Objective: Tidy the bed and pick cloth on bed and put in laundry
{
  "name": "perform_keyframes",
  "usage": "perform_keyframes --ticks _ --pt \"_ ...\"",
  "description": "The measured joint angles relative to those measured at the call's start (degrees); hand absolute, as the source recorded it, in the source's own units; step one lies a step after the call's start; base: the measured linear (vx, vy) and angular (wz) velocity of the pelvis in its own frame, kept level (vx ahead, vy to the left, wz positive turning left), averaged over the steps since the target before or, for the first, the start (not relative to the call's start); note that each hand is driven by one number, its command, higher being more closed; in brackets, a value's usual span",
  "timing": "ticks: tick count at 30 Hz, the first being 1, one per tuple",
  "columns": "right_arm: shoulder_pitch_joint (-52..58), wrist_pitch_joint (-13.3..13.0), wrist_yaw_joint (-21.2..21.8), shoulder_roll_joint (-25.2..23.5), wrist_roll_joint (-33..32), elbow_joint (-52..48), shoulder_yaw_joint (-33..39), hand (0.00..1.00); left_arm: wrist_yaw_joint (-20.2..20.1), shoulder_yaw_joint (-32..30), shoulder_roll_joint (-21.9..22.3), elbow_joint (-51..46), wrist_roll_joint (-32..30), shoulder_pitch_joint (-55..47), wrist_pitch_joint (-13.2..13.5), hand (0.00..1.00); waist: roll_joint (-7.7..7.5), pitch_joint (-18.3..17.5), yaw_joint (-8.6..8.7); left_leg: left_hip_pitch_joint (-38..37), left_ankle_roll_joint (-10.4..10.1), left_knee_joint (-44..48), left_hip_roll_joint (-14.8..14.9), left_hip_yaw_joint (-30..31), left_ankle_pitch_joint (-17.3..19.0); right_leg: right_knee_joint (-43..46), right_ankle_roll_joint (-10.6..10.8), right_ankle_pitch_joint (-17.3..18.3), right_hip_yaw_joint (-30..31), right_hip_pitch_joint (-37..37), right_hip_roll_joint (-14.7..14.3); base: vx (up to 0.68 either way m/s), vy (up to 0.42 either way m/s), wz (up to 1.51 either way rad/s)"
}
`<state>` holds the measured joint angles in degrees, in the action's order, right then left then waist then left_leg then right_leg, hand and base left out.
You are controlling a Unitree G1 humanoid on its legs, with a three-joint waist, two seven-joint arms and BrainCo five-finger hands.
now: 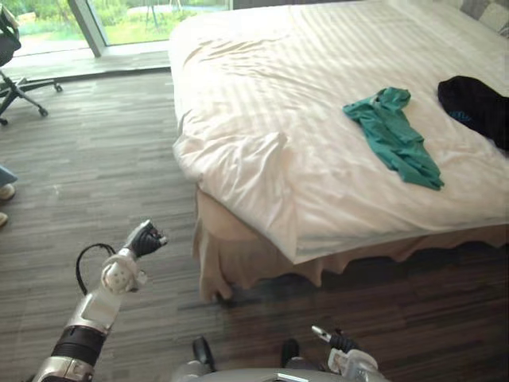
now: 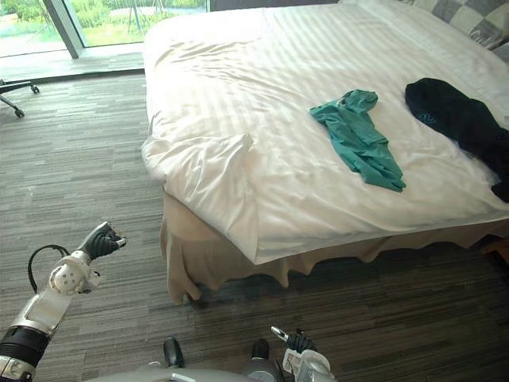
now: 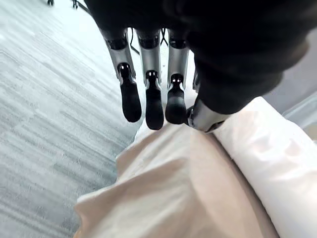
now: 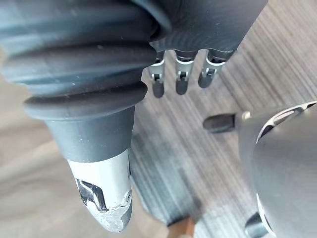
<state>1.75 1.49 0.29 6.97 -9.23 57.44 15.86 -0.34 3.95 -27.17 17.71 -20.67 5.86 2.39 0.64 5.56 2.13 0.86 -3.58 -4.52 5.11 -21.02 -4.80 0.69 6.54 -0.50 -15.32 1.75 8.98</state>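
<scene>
Left wrist view: the fingers of my left hand point(image 3: 147, 69) hang straight and a little apart. They hold nothing. The tan bed skirt point(image 3: 168, 198) and the white sheet point(image 3: 267, 158) are just past them. My right hand point(image 4: 181, 79) is low over the floor with its fingers straight too, and it holds nothing. The green cloth point(image 1: 394, 137) lies on top of the bed point(image 1: 254, 103), well apart from both hands. A dark cloth point(image 1: 475, 107) lies near it, to its right. Grey striped carpet point(image 1: 103, 151) covers the floor. A big window point(image 1: 135, 16) and a wheeled chair point(image 1: 8, 48) are on the far side of the room.
</scene>
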Motion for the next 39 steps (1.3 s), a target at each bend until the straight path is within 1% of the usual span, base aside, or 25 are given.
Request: perform_keyframes --ticks 1,4,5,8,10,11,12,13,14,15,16,17,18,20,23,24,25,26,27,28,31,32,34,35,39 --pt "0.4 0.0 0.0 0.0 0.1 0.0 0.0 0.0 0.7 -0.3 0.3 -0.6 -0.3 0.2 0.0 0.0 -0.04 -0.3 -0.02 0.0 0.0 0.0 0.0 0.1 0.0 -0.2 0.0 0.0 0.0 0.0 0.0 -0.03 0.013 0.07" --pt "1.2 -0.1 -0.3 -0.1 0.2 0.6 0.0 0.0 5.8 -0.6 1.2 -2.2 -4.0 4.2 0.0 0.0 -0.07 -0.3 0.03 0.1 0.2 -0.1 -0.1 0.3 -0.3 -0.8 -0.4 -0.3 -0.2 -0.1 0.0 -0.05 0.013 0.03" --pt "1.2 -0.1 -0.4 -0.2 0.2 0.7 0.0 0.0 6.8 -0.5 1.2 -2.2 -5.0 5.2 0.0 0.0 -0.07 -0.3 0.17 0.2 0.2 -0.2 -0.1 0.3 -0.4 -1.0 -0.5 -0.4 -0.1 -0.1 0.0 -0.06 0.003 -0.06" --pt "1.2 -0.5 -1.0 -0.7 0.2 1.1 0.1 0.0 10.9 0.1 1.2 -2.3 -9.1 12.6 -0.9 0.0 -0.08 -0.2 1.32 1.6 0.2 -0.4 0.0 -0.2 -0.6 -1.9 -0.6 -1.6 0.8 1.2 -0.1 -0.06 0.002 -0.08" --pt "0.6 -1.3 -2.0 -1.0 0.1 2.1 0.1 0.0 13.0 1.6 1.0 -2.3 -10.6 20.4 -1.6 0.0 -0.14 -0.2 1.57 4.9 0.5 -0.2 0.1 -1.6 -1.3 -1.7 -0.3 -3.2 2.6 5.3 -0.1 -0.07 0.014 -0.32" --pt "0.2 -1.3 -2.3 -1.1 0.1 2.1 0.2 0.0 13.7 3.0 0.7 -2.2 -11.2 24.9 -2.1 0.0 -0.18 0.4 1.98 6.7 0.9 0.0 0.1 -2.5 -1.9 -1.7 -0.1 -4.5 3.7 7.4 -0.1 -0.05 0.022 -0.39" --pt "0.0 -1.3 -2.4 -1.1 0.1 2.0 0.2 0.0 13.9 3.6 0.6 -2.2 -11.4 26.9 -2.3 0.0 -0.19 0.9 2.38 7.3 1.0 0.0 0.0 -3.0 -2.1 -1.7 0.3 -5.4 4.2 8.4 -0.2 -0.04 0.025 -0.37" --pt "-0.6 -1.4 -2.8 -1.3 0.1 2.0 0.5 0.0 14.3 5.0 0.5 -1.9 -12.3 30.9 -2.6 0.0 -0.31 2.2 3.17 8.2 1.3 0.0 0.0 -3.9 -2.4 -1.7 0.6 -6.3 5.3 9.9 -0.2 -0.06 0.032 -0.42" --pt "-1.2 -1.6 -3.4 -1.6 0.1 1.9 0.8 0.0 14.5 6.8 0.5 -0.6 -12.5 35.4 -2.9 0.0 -0.52 3.6 3.75 9.1 1.5 0.1 0.0 -5.1 -2.5 -1.7 0.6 -7.0 6.6 11.6 -0.2 -0.06 0.024 -0.44" --pt "-1.5 -1.8 -3.5 -1.7 0.1 1.9 1.0 0.0 14.5 7.5 0.5 -0.1 -13.0 37.2 -3.2 0.0 -0.65 4.1 4.02 9.6 1.5 0.1 0.1 -5.7 -2.6 -1.5 0.7 -7.2 7.2 12.6 -0.2 -0.06 0.014 -0.48" --pt "-2.3 -1.9 -3.9 -2.0 0.0 1.6 1.2 0.0 14.6 8.5 0.4 1.3 -13.6 41.6 -3.3 0.0 -0.84 5.4 4.56 11.7 1.6 1.4 0.3 -6.7 -2.2 -1.4 0.5 -7.7 8.6 14.7 -0.2 -0.06 0.009 -0.47" --pt "-2.7 -1.9 -4.4 -2.0 0.0 1.2 1.3 0.0 14.6 9.7 0.4 3.5 -14.0 46.1 -3.6 0.0 -0.99 6.6 4.69 13.7 1.8 3.2 0.5 -7.8 -1.4 -1.3 0.3 -8.1 9.9 16.8 -0.2 -0.05 0.007 -0.44" --pt "-2.8 -1.9 -4.6 -2.0 0.0 0.8 1.3 0.0 14.6 10.1 0.4 4.5 -14.6 48.0 -3.9 0.0 -0.97 7.2 4.91 14.7 1.9 4.2 0.7 -8.2 -1.1 -1.2 0.3 -8.3 10.2 17.7 -0.1 -0.04 0.0 -0.39" --pt "-3.0 -2.2 -4.7 -2.7 -0.2 -1.7 2.7 0.0 14.5 12.2 0.2 8.7 -15.9 55.3 -5.1 0.0 -0.97 10.3 5.53 17.8 2.0 9.3 2.2 -9.0 1.0 -0.7 1.3 -9.6 11.5 19.7 -0.3 -0.02 -0.012 -0.23" --pt "-2.8 -2.8 -4.8 -3.7 -0.6 -4.5 3.5 0.0 13.9 14.5 0.2 12.7 -16.2 61.4 -6.3 0.0 -0.92 11.8 5.7 22.1 1.9 15.9 4.8 -8.9 3.9 1.0 1.5 -9.9 11.6 22.3 -0.9 -0.04 -0.027 -0.13" --pt "-2.9 -3.1 -4.8 -4.3 -0.9 -5.9 3.5 0.0 13.6 15.6 0.2 14.1 -16.5 64.2 -6.9 0.0 -0.91 13.3 5.64 23.5 2.0 19.0 6.3 -8.8 5.3 1.6 1.5 -9.9 11.6 22.9 -1.4 -0.06 -0.039 -0.15" --pt "-2.8 -3.6 -4.9 -4.4 -1.9 -7.7 3.4 0.0 12.9 16.6 0.4 15.0 -17.0 66.2 -7.2 0.0 -0.83 13.9 5.3 25.4 2.1 21.6 7.5 -8.8 6.4 2.5 1.5 -9.9 11.7 24.3 -1.8 -0.07 -0.043 -0.16" --pt "-2.9 -3.7 -5.0 -4.6 -2.1 -8.8 3.3 0.0 12.3 16.7 0.6 15.3 -17.3 67.2 -7.3 0.0 -0.85 14.2 5.14 26.4 2.0 22.7 8.0 -8.8 6.9 2.7 1.5 -9.9 11.8 25.0 -2.0 -0.1 -0.049 -0.2" --pt "-2.9 -4.0 -5.7 -5.5 -2.7 -10.7 3.3 0.0 11.7 16.7 1.5 17.2 -17.8 69.7 -7.6 0.0 -0.81 15.0 4.52 28.4 2.2 25.0 8.9 -8.8 7.8 3.3 1.4 -10.0 12.1 26.6 -2.4 -0.08 -0.04 -0.13" --pt "-2.9 -4.0 -5.8 -5.5 -2.8 -11.8 3.3 0.0 11.3 16.6 1.7 17.9 -17.8 70.6 -7.8 0.0 -0.73 15.5 4.43 29.1 2.4 25.9 9.3 -8.9 8.2 3.7 1.4 -10.0 12.1 27.1 -2.5 -0.09 -0.036 -0.15" --pt "-3.1 -4.1 -6.0 -6.8 -4.9 -16.1 2.9 0.0 9.7 15.9 2.9 21.8 -17.8 74.5 -9.7 0.0 -0.72 17.9 3.79 32.1 2.7 30.0 11.4 -8.8 10.2 4.8 1.4 -10.0 12.4 28.9 -3.2 -0.07 -0.02 -0.12" --pt "-3.1 -4.2 -6.0 -6.8 -5.3 -16.7 2.5 0.0 9.5 15.3 3.4 21.9 -17.8 75.2 -10.4 0.0 -0.77 17.9 3.32 33.6 2.7 31.5 12.1 -8.8 11.3 5.4 1.4 -10.0 12.4 30.2 -3.3 -0.05 -0.015 -0.11" --pt "-3.1 -4.2 -6.0 -7.0 -6.9 -18.1 2.4 0.0 9.4 13.7 4.1 21.9 -17.8 76.5 -11.2 0.0 -0.81 18.1 2.58 35.6 3.2 32.9 12.4 -8.8 11.7 6.1 1.4 -10.0 12.6 32.1 -3.3 -0.04 -0.02 -0.09" --pt "-3.3 -4.3 -6.0 -7.3 -7.6 -18.5 2.3 0.0 9.4 12.3 4.1 22.0 -17.8 77.0 -11.4 1.0 -0.85 18.4 2.47 36.6 3.6 33.9 12.9 -8.6 11.9 6.4 1.5 -10.0 12.4 32.7 -3.4 -0.01 -0.016 -0.03" --pt "-3.8 -4.8 -6.1 -7.9 -9.6 -18.9 2.5 0.0 7.9 8.9 4.2 24.0 -17.7 77.2 -11.4 1.0 -0.88 18.7 2.01 38.3 3.7 35.6 13.5 -7.5 12.8 7.2 1.7 -9.7 11.4 33.4 -3.5 -0.01 -0.02 0.05"
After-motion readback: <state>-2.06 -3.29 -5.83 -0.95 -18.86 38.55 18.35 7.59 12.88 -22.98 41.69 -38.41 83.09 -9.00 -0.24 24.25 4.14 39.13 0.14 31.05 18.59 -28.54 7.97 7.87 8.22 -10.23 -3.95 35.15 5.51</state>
